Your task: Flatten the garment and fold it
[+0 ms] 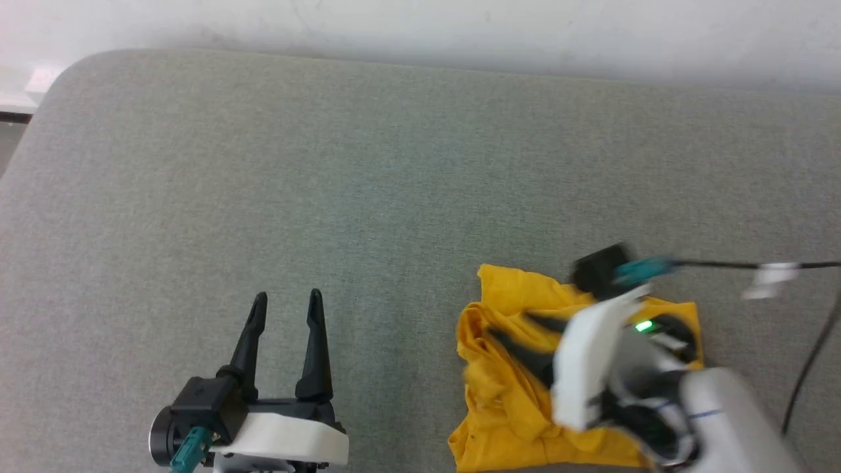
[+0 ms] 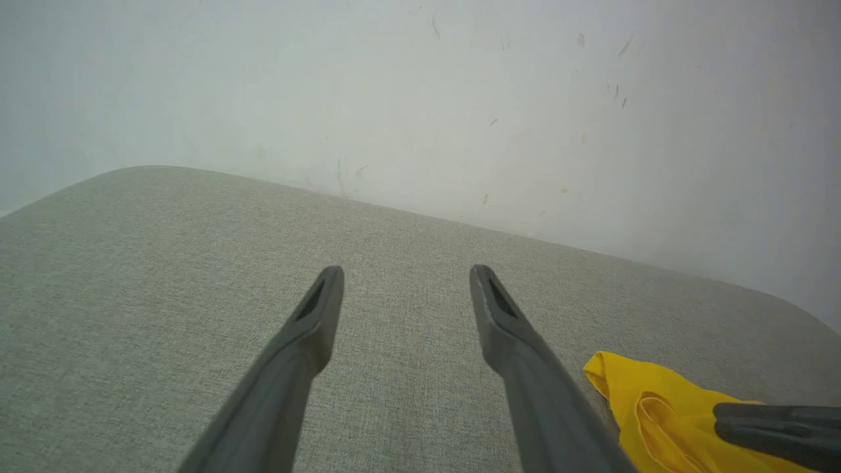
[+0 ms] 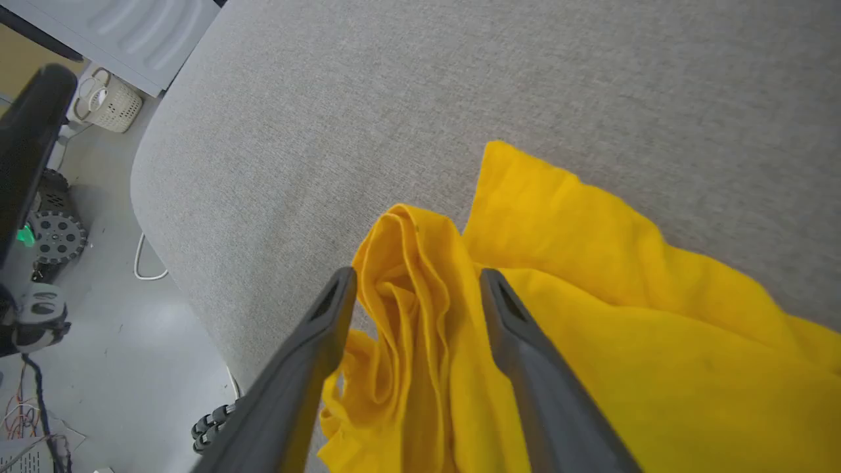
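R claw (image 3: 418,274) agape astride garment (image 3: 624,315) ridge; head cam blurry.

left fingers (image 1: 315,348) spread apart, pointing forward; right fingers (image 3: 519,341) parted too, angled downward

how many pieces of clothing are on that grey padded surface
1: a crumpled bright yellow thin cotton T-shirt at the near right edge of the grey fabric surface, a bunched fold between the open fingers of the right gripper. Another piece underneath could be hidden.
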Controlling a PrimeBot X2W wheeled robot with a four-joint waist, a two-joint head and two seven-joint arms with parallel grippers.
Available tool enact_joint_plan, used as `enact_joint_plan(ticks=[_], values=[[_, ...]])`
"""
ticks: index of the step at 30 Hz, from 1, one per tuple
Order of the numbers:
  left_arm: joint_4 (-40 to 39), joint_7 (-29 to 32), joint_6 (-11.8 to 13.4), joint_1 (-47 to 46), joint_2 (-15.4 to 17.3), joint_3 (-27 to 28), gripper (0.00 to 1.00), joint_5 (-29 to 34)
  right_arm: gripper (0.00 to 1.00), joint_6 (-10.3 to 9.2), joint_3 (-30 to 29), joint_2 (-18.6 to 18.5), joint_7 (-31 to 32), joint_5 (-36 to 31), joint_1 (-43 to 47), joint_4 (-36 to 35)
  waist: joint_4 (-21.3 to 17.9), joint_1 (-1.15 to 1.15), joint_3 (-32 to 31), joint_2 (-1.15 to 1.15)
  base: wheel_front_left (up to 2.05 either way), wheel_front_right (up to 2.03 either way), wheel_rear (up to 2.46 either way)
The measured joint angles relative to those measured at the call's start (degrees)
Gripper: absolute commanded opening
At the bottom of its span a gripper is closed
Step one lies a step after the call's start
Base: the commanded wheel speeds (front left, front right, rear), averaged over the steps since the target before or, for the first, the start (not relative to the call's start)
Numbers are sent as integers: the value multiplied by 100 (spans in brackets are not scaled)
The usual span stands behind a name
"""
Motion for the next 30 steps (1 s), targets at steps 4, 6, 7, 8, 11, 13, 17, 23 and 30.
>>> enact_joint_plan(ticks=[4,6,7,8,11,13,17,23,30], values=[[-8,0,-43,14,-69,56,100,44,100,0,-765,-294,-96,236,237,-943,-105,0,-14,-1,0,0,0],[-13,0,-49,23,-69,76,100,68,100,0,-1348,-427,-288,201,488,-1338,-162,0,-9,-1,0,0,0],[-15,0,-53,23,-70,83,100,90,100,0,-1651,-490,-361,138,630,-1511,-189,0,0,-1,0,0,0],[-19,0,-69,23,-69,87,100,104,100,-1,-1961,-513,-426,88,782,-1656,-211,0,10,-1,0,0,0],[-68,0,-87,25,-67,132,100,162,100,-1,-2644,-497,-479,11,1265,-1919,-276,0,44,-1,0,0,0],[-129,0,-87,28,-65,183,100,196,100,-1,-2848,-425,-483,-3,1538,-1968,-327,0,64,-1,0,0,0],[-188,0,-87,37,-59,201,100,211,100,-1,-2809,-391,-485,-30,1779,-1842,-383,0,115,-1,0,0,0],[-216,10,-89,47,-38,153,100,248,100,-1,-2624,-368,-483,-82,1736,-1181,-303,0,140,-1,0,0,0],[-293,60,-90,49,45,135,100,253,20,-1,-2463,-396,-556,-190,1534,-506,-109,0,140,-1,0,0,0]])
